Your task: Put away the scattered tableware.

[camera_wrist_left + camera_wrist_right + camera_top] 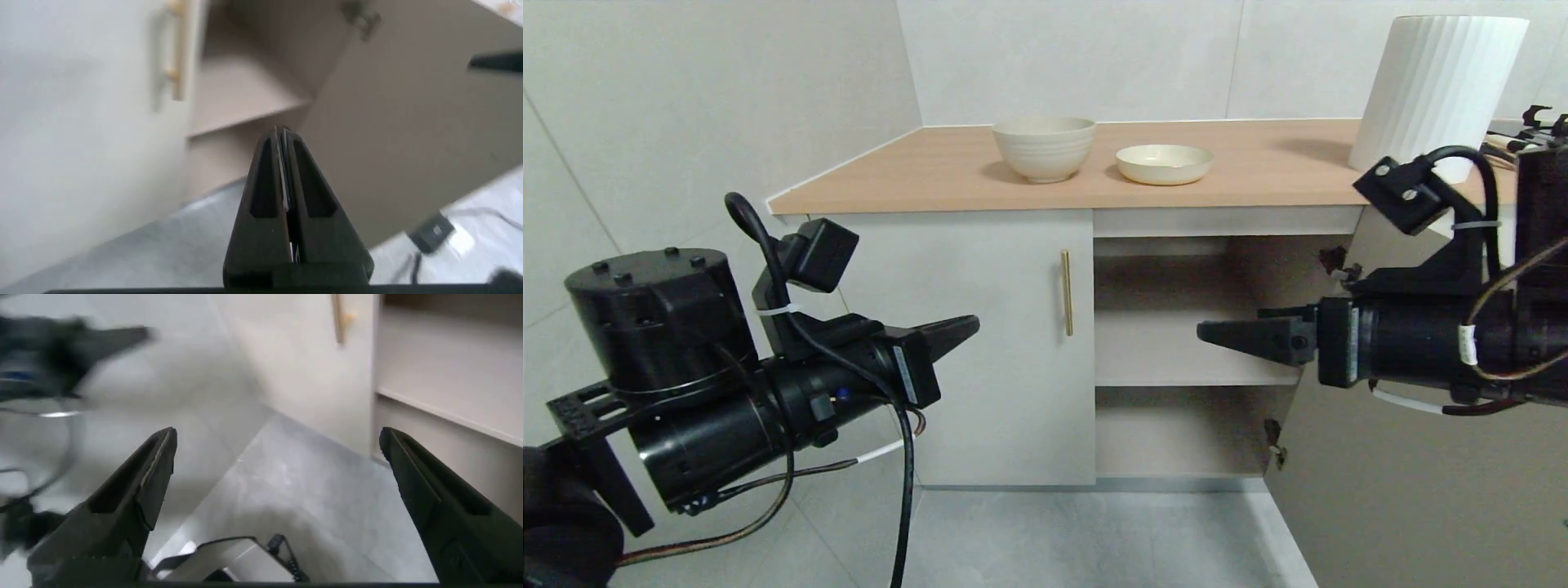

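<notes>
Here, a bowl (1044, 147) and a shallow dish (1164, 163) are seen side by side atop the cabinet (1258, 167). The left gripper (956, 331), pressed together, is held before the cabinet's closed door (1005, 343). The right gripper (1217, 333), spread wide, is held before its open shelves (1168, 351).

I see soft, even, bright light in the head view; the bowl (1044, 147) and plate (1164, 162) cast faint shadows toward frame left on the counter (915, 175). The open cupboard (1168, 343) at centre is dimmer, darkest just under its top.
</notes>
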